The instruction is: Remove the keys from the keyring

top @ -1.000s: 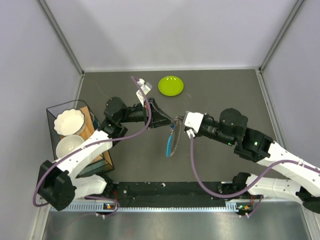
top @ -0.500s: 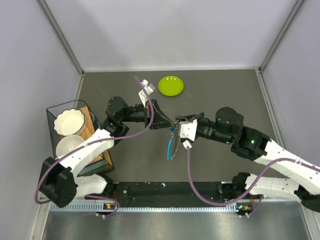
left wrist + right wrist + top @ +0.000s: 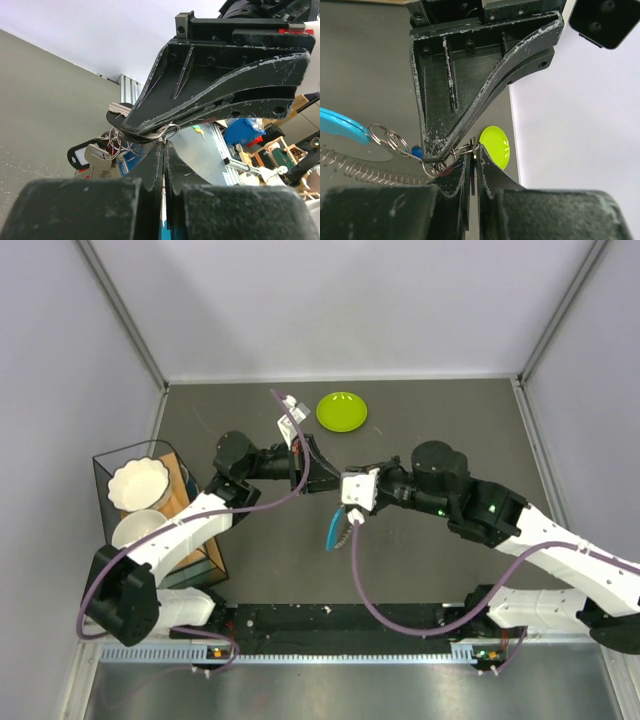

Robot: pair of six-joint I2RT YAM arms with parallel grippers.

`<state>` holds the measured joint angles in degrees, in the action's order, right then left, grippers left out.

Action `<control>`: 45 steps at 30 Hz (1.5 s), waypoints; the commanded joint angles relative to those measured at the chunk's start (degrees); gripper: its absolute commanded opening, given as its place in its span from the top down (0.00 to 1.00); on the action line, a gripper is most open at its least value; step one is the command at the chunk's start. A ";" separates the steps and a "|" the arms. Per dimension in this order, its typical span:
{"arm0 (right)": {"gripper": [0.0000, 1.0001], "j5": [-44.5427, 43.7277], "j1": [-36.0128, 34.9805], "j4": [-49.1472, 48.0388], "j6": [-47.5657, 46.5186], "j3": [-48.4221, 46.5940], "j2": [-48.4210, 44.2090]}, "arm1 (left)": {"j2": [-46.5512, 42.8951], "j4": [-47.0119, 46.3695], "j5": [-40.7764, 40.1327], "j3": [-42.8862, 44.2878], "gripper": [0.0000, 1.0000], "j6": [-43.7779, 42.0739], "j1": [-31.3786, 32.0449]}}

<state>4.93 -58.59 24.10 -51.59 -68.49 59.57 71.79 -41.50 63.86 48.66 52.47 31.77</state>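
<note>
The keyring (image 3: pixel 335 530) hangs between my two grippers above the table, its bright blue crescent piece (image 3: pixel 330 532) pointing down. My left gripper (image 3: pixel 337 488) is shut on the cluster of wire rings (image 3: pixel 167 131). My right gripper (image 3: pixel 350 502) meets it tip to tip and is shut on a thin flat key blade (image 3: pixel 473 156) with a ring through it. In the right wrist view the blue piece (image 3: pixel 340 125) and the coiled spring (image 3: pixel 365 172) hang left, with a blue key head (image 3: pixel 417 150) and a red one (image 3: pixel 445 171). A silver key (image 3: pixel 98 159) dangles in the left wrist view.
A lime-green round plate (image 3: pixel 341 411) lies at the back of the table and also shows in the right wrist view (image 3: pixel 496 146). A wire basket (image 3: pixel 200 550) with two white bowls (image 3: pixel 138 482) stands at the left. Grey walls close in the sides and back.
My right wrist has swung left and turned, closing up against the left gripper. The hanging keyring has shifted a little to the left. The left arm has barely moved.
</note>
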 commanded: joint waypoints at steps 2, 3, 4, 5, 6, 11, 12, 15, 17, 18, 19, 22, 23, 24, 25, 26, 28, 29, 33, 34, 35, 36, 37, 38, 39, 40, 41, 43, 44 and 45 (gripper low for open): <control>1.00 -6.06 0.67 -8.28 1.85 -8.06 3.70 | 1.60 -4.56 4.17 0.55 1.00 3.17 1.28; 0.99 -6.51 0.67 -7.84 2.11 -8.15 3.88 | 1.60 -4.65 4.09 0.47 1.00 3.08 1.28; 0.97 -6.86 0.67 -7.84 2.20 -8.33 4.06 | 1.51 -4.82 3.56 0.29 1.00 2.91 1.10; 0.94 -6.78 0.67 -7.75 2.11 -8.33 4.32 | 1.34 -5.00 3.21 0.20 1.00 2.99 1.19; 0.88 -6.60 0.67 -7.58 2.37 -8.33 4.24 | 1.34 -5.17 2.94 0.12 1.00 2.90 1.19; 0.71 -5.98 0.67 -7.31 3.43 -9.38 4.06 | 1.33 -12.63 0.57 -1.20 1.00 6.49 1.19; 0.66 -5.98 0.67 -7.22 3.26 -9.64 4.15 | 1.60 -14.12 0.48 -1.46 1.00 7.73 1.19; 0.62 -6.60 0.67 -7.05 0.80 -10.87 5.55 | 3.26 -23.87 -0.31 -2.52 1.00 15.10 1.19; 0.60 -8.09 0.67 -7.05 -1.04 -12.98 7.13 | 4.93 -33.59 -0.66 -2.96 1.00 21.84 1.19; 0.58 -8.61 0.67 -7.05 -1.58 -13.86 7.83 | 5.55 -36.52 -1.01 -3.22 1.00 23.63 1.19; 0.57 -9.40 0.67 -6.87 -2.19 -15.34 9.41 | 6.34 -38.47 -1.19 -3.31 1.00 25.04 1.19; 0.55 -10.90 0.67 -5.91 -4.04 -18.33 12.14 | 6.78 -41.82 -1.98 -3.84 1.00 27.25 1.19; 0.54 -11.08 0.67 -5.47 -4.22 -19.13 12.76 | 6.70 -41.82 -2.07 -3.93 1.00 26.90 1.19; 0.53 -11.26 0.67 -5.20 -4.22 -19.83 13.20 | 6.61 -41.91 -2.15 -4.10 1.00 26.72 1.19; 0.53 -11.60 0.67 -5.11 -4.13 -21.06 13.46 | 6.17 -41.83 -2.42 -4.19 1.00 26.55 1.19; 0.52 -12.22 0.67 -4.94 -3.35 -21.77 14.16 | 6.00 -41.82 -2.68 -4.28 1.00 26.02 1.10; 0.52 -14.84 1.02 -4.59 -1.77 -23.78 14.87 | 5.30 -41.47 -3.21 -4.63 1.00 25.67 1.01; 0.52 -15.73 1.19 -4.50 0.16 -24.23 15.13 | 5.12 -41.47 -3.38 -4.72 1.00 25.23 0.93; 0.51 -18.72 1.72 -4.50 7.10 -24.76 13.82 | 3.72 -41.82 -4.26 -5.07 1.00 24.35 0.66; 0.51 -20.21 1.72 -4.50 9.21 -24.76 13.30 | 3.45 -42.17 -4.61 -5.16 1.00 24.00 0.58; 0.50 -20.83 1.72 -4.50 14.62 -24.50 12.68 | 3.18 -42.35 -5.31 -5.33 1.00 23.21 0.40; 0.50 -21.36 1.72 -4.50 17.99 -24.24 11.02 | 2.31 -42.53 -5.75 -5.60 1.00 22.68 0.31; 0.50 -21.45 1.81 -4.50 21.41 -22.84 9.70 | 1.69 -43.31 -6.28 -5.77 1.00 21.29 0.14; 0.50 -20.76 1.72 -4.50 28.15 -21.79 8.29 | 1.17 -43.49 -7.77 -6.38 1.00 20.32 0.05; 0.50 -18.31 1.72 -4.50 31.87 -20.56 5.06 | -0.23 -43.23 -8.48 -6.48 1.00 19.26 -0.04; 0.49 -16.72 1.72 -4.41 35.56 -17.76 3.38 | -0.86 -42.27 -8.92 -6.48 1.00 17.16 -0.13; 0.49 -15.05 1.72 -4.50 41.60 -16.17 1.62 | -1.47 -41.57 -9.45 -6.39 1.00 16.18 -0.13; 0.50 -11.09 1.72 -4.67 49.43 -11.44 -3.13 | -3.14 -40.42 -9.98 -6.30 1.00 13.56 -0.13; 0.51 -9.95 1.72 -4.76 52.27 -9.92 -4.62 | -3.67 -39.11 -10.24 -6.39 1.00 12.93 -0.13; 0.51 -6.02 1.72 -4.94 55.17 -7.04 -7.08 | -4.54 -38.75 -10.50 -6.39 1.00 12.49 -0.13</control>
<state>-9.91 -57.47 20.64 -16.88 -81.80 59.99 71.59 -72.16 57.14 41.87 70.35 31.88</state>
